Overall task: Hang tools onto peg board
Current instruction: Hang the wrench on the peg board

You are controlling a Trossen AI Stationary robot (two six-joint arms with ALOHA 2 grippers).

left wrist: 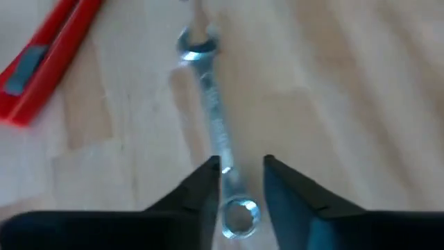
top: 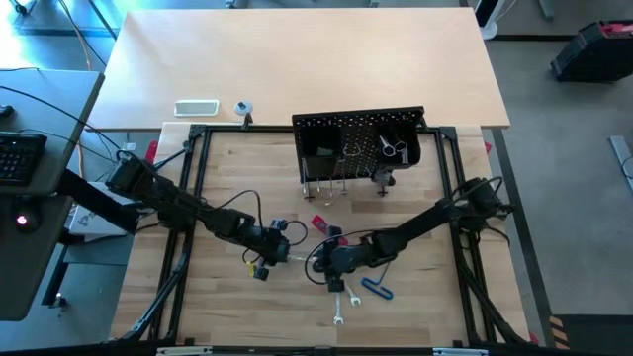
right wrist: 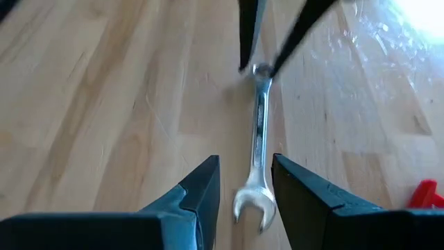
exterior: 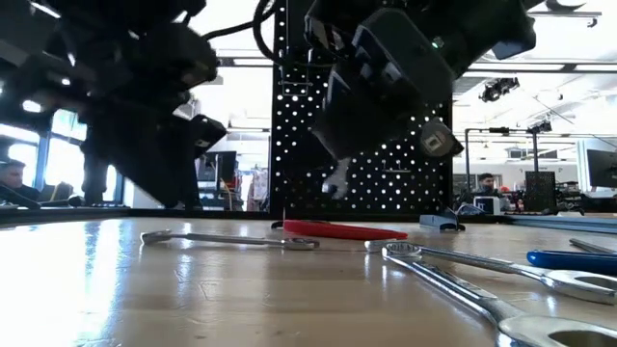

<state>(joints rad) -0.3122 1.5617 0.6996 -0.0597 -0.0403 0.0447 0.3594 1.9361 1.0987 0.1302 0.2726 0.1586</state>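
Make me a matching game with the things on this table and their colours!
Things:
1. peg board
2. wrench
3. L-shaped key
4. knife-like tool

Colours:
A. red
B. silver
C. black
D. blue

Pairs: 1-C, 2-B, 3-D, 4-A

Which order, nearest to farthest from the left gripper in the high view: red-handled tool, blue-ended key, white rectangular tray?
1. Red-handled tool, close beside the left gripper.
2. Blue-ended key, beyond the right gripper.
3. White rectangular tray, far back, left side.
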